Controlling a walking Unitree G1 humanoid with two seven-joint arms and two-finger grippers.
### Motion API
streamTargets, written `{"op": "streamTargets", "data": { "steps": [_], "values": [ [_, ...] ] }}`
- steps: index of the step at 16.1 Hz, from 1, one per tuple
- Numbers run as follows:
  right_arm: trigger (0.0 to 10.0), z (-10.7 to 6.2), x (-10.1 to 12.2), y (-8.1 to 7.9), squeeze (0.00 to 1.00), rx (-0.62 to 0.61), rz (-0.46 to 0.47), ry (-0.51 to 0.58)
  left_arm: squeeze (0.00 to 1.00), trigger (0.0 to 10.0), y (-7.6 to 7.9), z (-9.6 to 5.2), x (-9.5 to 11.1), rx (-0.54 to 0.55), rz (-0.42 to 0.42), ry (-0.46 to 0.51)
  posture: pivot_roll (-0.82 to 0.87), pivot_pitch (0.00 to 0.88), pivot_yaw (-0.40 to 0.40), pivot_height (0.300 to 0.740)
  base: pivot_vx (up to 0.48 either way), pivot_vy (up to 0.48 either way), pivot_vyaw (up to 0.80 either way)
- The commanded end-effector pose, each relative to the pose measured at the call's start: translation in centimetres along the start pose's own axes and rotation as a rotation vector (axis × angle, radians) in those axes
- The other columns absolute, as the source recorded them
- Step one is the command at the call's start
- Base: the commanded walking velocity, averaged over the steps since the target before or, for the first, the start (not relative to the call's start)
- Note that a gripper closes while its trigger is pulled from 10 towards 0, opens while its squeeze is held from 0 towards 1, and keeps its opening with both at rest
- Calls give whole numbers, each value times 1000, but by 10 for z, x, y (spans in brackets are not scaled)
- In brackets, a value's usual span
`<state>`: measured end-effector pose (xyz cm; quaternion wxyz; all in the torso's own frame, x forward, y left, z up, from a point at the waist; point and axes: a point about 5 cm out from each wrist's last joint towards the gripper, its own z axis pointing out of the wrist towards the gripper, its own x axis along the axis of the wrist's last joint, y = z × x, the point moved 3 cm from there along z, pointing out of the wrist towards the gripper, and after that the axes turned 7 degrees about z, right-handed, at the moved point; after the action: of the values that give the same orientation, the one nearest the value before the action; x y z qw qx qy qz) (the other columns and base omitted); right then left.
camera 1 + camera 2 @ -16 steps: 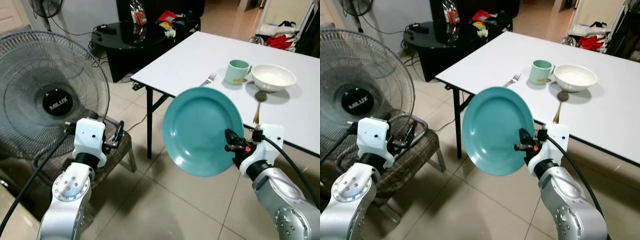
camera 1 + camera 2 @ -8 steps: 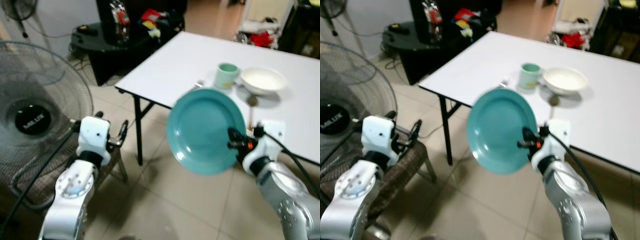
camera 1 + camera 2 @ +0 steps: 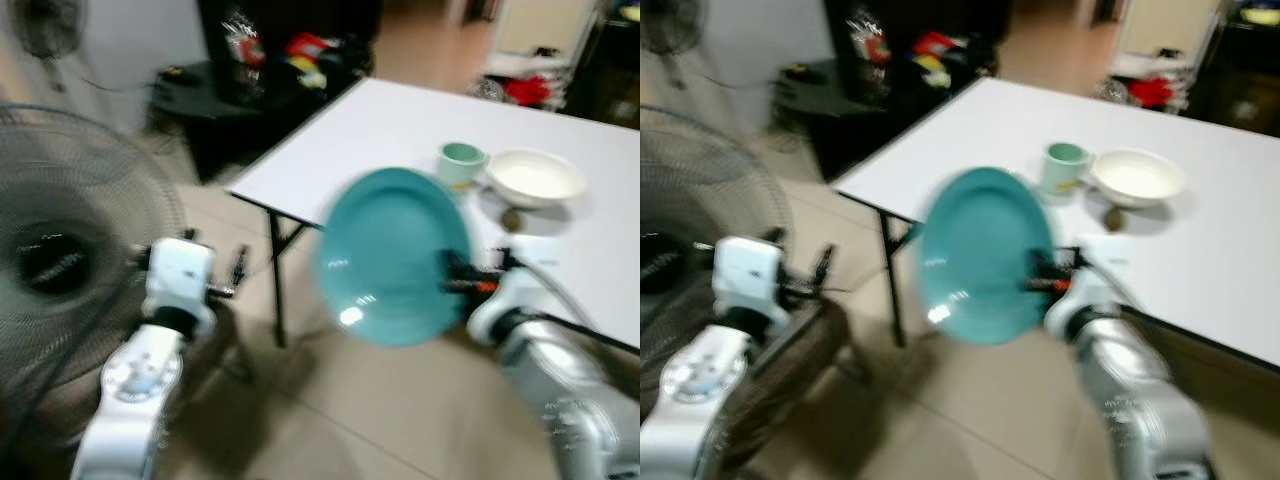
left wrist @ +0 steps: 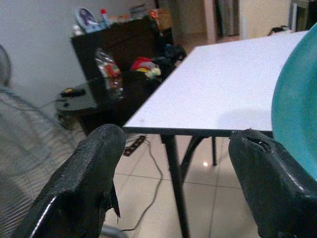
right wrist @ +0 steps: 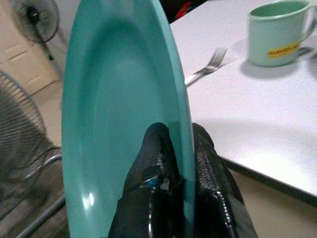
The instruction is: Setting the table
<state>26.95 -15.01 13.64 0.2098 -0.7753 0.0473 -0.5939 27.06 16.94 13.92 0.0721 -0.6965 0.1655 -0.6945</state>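
Teal plate (image 3: 392, 258) clamped at its rim by our right tool (image 5: 173, 163), not yet on the white table (image 3: 400, 125); mug (image 3: 461, 163), bowl (image 3: 535, 177), fork (image 5: 207, 68) already set. Left tool (image 4: 173, 183) spread apart, idle.

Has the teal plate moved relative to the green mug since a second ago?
Yes. The teal plate, pinched at its rim by the right pincer, has come up and closer to the green mug; its rim now nearly overlaps the mug.

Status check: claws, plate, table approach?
Right claw clamps teal plate by its rim, on edge, short of white table. Left claw open, idle. Mug, bowl already set.
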Motion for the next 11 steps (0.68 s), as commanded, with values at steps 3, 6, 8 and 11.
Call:
{"op": "streamTargets", "data": {
  "steps": [3, 6, 8, 11],
  "values": [
    [10000, -1, 16, 0, 0, 10, -37, 42, 0, 10000, 5, 6, 7, -10, -10, 28, -27, 0, 5, 740, 304, 0, 0],
    [10000, -5, 14, -1, 0, 8, -28, 43, 0, 10000, 5, 3, 4, -17, -9, 18, -33, 0, 16, 740, 306, 0, 0],
    [10000, -6, 13, 0, 0, 7, -27, 42, 0, 10000, 5, 4, 5, -19, -7, 20, -33, 0, 16, 740, 300, 0, 0],
    [10000, -6, 14, -1, 0, 10, -24, 43, 0, 10000, 5, 4, 5, -26, -1, 21, -30, 0, 20, 740, 292, 0, 0]
  ]
}}
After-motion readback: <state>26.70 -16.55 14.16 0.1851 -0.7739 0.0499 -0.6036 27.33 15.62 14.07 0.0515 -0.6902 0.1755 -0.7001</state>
